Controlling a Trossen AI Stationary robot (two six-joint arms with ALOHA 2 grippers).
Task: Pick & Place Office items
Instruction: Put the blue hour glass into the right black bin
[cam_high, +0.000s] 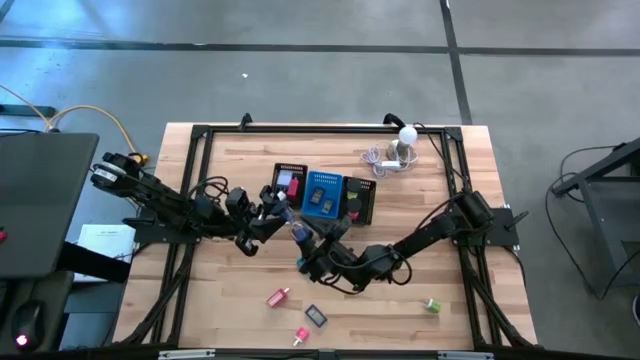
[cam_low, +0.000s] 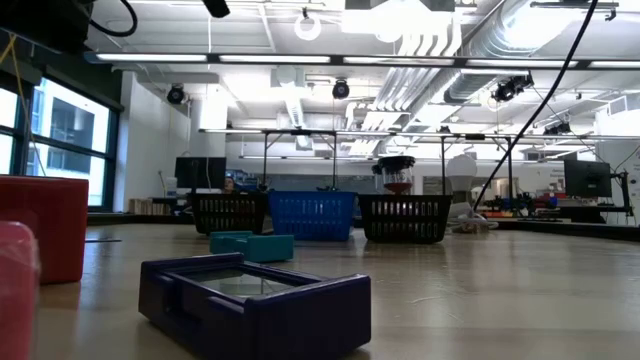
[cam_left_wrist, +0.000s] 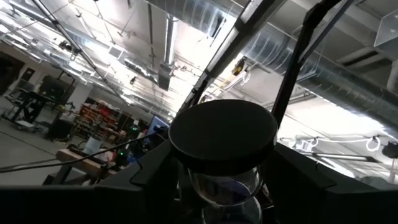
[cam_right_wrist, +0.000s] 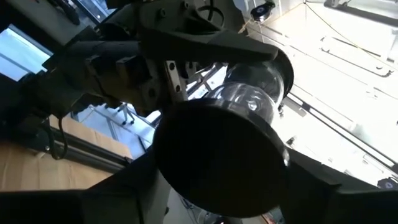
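Note:
A small sand timer (cam_high: 297, 232) with a clear glass body and black round caps hangs above the table's middle, between my two arms. My left gripper (cam_high: 275, 218) comes at it from the left and is shut on it. In the left wrist view one black cap (cam_left_wrist: 222, 134) stands up beyond the fingers. My right gripper (cam_high: 320, 250) is at the timer's other end, whose cap (cam_right_wrist: 217, 162) fills the right wrist view. Whether it holds the timer, I cannot tell. Other office items lie on the near part of the table. My left gripper has the timer's glass body (cam_left_wrist: 224, 190) between its two fingers, near the cap that shows. One finger (cam_right_wrist: 211, 43) lies along the glass. The fingers slant upward from the table's left. The timer is lifted clear of the table.
The black mesh tray (cam_high: 362, 205) with its blue middle stands just beyond the arms. A white ball-topped gadget (cam_high: 405, 140) sits at the far right. Near the front edge lie two pink pieces (cam_high: 278, 297) (cam_high: 301, 336), a dark blue piece (cam_high: 316, 315) and a green one (cam_high: 432, 305).

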